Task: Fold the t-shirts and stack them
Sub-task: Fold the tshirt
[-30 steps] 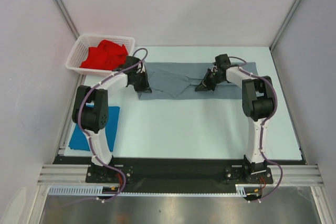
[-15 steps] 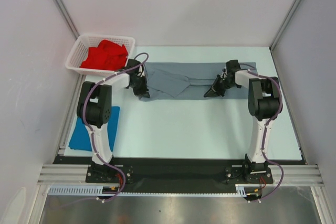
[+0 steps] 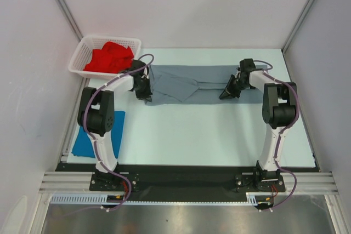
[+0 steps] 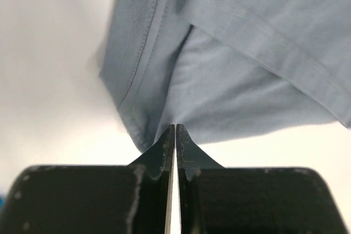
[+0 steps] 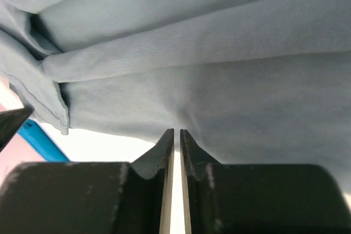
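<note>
Now, with left gripper [image 4: 175, 128] closed at the grey t-shirt [image 3: 184, 80] hem and right gripper [image 5: 176, 131] barely parted, the fold could be dragged askew by snagged cloth.

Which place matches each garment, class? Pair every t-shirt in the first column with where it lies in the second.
1 slate grey cloth t-shirt
2 red cloth t-shirt
3 bright blue cloth t-shirt

A in the white plastic mesh basket
B at the near left edge of the table
C spread across the far side of the table

Pairs: 1-C, 2-A, 3-B
</note>
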Motion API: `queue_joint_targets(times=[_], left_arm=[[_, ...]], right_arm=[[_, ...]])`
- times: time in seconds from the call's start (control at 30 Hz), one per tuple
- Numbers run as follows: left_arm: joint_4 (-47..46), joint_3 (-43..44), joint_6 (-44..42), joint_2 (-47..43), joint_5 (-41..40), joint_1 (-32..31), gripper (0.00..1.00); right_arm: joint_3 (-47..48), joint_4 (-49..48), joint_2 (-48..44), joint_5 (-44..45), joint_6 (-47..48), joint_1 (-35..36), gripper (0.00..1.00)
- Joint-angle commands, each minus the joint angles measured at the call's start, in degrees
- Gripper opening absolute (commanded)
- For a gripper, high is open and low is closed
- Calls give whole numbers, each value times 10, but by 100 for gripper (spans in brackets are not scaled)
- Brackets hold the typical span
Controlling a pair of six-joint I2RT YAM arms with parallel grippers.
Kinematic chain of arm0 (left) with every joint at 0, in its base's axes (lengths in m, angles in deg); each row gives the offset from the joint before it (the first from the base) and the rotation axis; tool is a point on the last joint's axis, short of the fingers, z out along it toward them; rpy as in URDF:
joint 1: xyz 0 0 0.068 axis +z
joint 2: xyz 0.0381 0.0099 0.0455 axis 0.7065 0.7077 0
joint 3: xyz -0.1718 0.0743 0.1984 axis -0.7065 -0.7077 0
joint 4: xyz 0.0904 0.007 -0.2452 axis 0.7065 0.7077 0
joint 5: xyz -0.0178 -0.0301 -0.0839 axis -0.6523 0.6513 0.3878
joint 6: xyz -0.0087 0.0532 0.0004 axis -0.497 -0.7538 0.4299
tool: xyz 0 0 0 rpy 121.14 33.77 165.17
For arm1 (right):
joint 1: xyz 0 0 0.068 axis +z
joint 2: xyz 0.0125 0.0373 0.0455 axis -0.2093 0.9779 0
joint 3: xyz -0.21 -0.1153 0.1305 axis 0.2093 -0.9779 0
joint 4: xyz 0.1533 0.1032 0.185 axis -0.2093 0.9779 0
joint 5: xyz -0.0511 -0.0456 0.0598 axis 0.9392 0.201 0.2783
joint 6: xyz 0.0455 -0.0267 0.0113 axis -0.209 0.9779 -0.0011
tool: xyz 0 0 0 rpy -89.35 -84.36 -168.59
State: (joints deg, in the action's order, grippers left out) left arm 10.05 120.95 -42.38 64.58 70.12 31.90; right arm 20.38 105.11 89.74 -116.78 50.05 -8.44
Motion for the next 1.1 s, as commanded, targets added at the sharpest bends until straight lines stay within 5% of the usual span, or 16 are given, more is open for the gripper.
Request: queue_joint_targets(times=[0.0,0.17,0.5,1.07], left_arm=[[9,12,-35,-66,-22,-14,7],[1,20,-24,-43,17,-23,6],[-11,28,-7,12,44,-21,2],[-8,19,-16,21,39,-21,1]], right_arm=[[23,-25,-37,40,-11,3,16],[31,-67,-22,58,-43,50,27],[27,-170,6,66,-143,106,0],[25,-253,48,72,-207,121,0]])
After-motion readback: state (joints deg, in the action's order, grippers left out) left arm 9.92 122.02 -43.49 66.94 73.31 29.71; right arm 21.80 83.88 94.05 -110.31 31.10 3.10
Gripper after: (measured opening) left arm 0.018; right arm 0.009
